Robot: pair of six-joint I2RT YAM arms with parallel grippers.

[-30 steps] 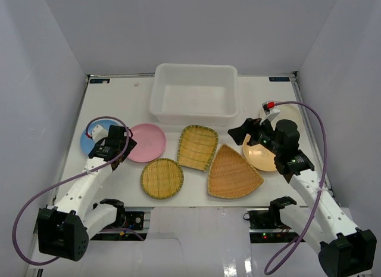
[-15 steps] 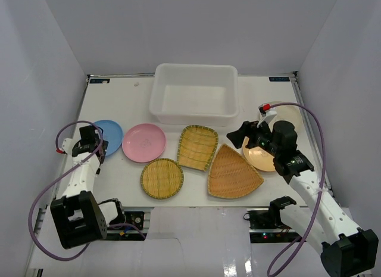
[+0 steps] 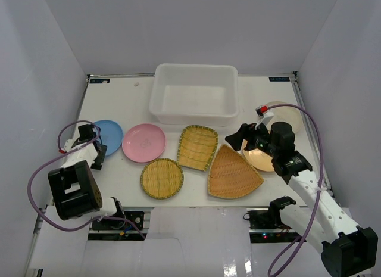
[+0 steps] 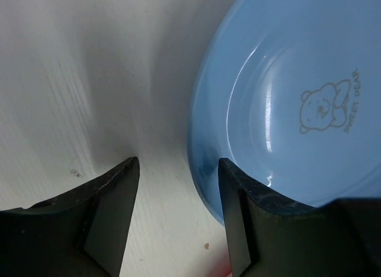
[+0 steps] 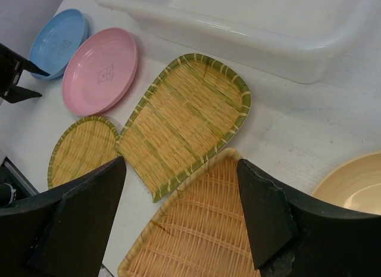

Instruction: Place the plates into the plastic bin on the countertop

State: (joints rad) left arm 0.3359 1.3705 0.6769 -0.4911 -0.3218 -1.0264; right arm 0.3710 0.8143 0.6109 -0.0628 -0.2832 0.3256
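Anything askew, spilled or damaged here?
Nothing stands out. The plastic bin sits upright and empty; the blue plate, pink plate, round bamboo tray, rectangular bamboo tray and fan-shaped bamboo tray lie flat and whole on the countertop. No spills.

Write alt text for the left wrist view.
The left claw, open, straddles the rim of the blue plate lying on the white countertop. A bear outline and the words SWEET BEAR are printed inside the plate.

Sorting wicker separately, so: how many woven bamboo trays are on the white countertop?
3. The round woven bamboo tray sits nearest the front edge; the rectangular one is just behind-right, before the white plastic bin; the fan-shaped one lies right of both. None appears hidden.
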